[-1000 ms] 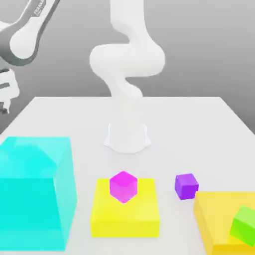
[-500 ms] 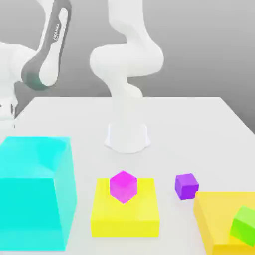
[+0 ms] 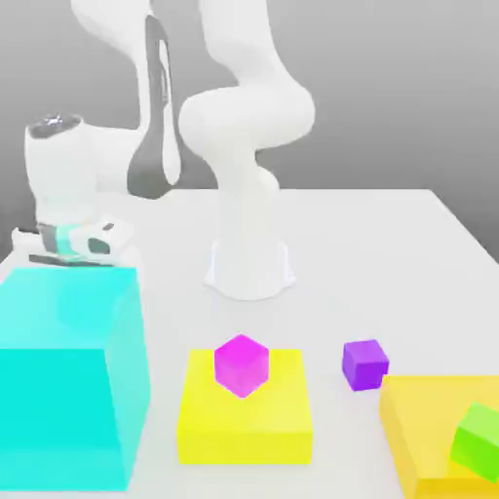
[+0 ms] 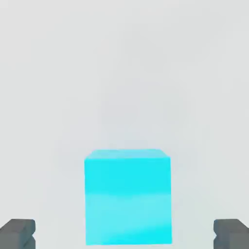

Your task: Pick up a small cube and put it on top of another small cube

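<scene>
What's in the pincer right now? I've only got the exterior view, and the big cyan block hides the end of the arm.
Observer: Nothing is gripped; in the hand view the pincer stands open.
Operator: And what is it facing?
Observer: A cyan block, seen between the two spread fingers with a gap on each side.
Operator: Any small cube near it?
Observer: None that I can make out there; just pale surface around the block.

No readable text, label, brand, number or sign appears in either the exterior view or the hand view
</scene>
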Controlling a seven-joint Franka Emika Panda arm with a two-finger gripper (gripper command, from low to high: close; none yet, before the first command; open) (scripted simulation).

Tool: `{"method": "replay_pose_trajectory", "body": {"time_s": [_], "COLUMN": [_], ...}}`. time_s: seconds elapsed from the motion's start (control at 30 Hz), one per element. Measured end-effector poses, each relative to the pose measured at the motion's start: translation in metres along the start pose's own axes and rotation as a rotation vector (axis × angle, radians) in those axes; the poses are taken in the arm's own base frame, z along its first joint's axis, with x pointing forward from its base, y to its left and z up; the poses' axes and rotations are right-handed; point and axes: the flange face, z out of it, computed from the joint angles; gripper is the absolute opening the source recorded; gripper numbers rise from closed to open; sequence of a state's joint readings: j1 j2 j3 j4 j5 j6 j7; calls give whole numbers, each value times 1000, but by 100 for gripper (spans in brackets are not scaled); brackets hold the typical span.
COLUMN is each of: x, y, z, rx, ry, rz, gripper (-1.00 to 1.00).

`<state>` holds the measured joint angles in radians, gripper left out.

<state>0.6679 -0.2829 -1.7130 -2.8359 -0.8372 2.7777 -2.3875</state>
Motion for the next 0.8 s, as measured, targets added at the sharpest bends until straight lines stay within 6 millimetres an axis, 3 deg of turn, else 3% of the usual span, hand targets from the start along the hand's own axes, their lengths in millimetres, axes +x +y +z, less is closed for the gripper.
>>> {"method": "replay_pose_trajectory", "body": {"time_s": [0.2,0.43,0.47,0.67,0.8], "x": [-3,4,5,5,1], "y": [1,-2,-2,-2,-1], "z": [19,58,61,63,45], "rx": [-9,7,9,11,0], "ry": [-6,11,13,14,4], "rz": [1,-3,-3,-4,0], "gripper": [0,0,-100,-100,-100]}}
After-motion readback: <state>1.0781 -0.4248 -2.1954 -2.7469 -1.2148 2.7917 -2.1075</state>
